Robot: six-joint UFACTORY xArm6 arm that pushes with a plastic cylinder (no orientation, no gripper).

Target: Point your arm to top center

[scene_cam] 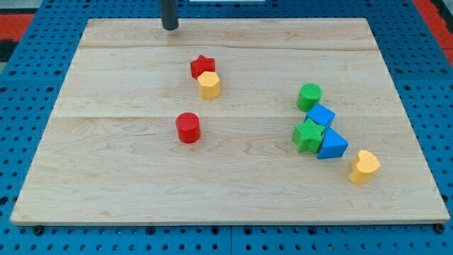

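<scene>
My tip (170, 27) rests on the wooden board (106, 85) near its top edge, a little left of centre. It touches no block. The nearest blocks are a red star (202, 66) and a yellow hexagon (209, 85), touching each other well below and to the right of the tip. A red cylinder (188, 128) stands alone near the board's middle.
At the view's right a cluster holds a green cylinder (309, 96), a blue cube (320, 116), a green star (308, 135) and a blue triangle (332, 145). A yellow heart (364, 166) lies just below them. Blue pegboard (28, 71) surrounds the board.
</scene>
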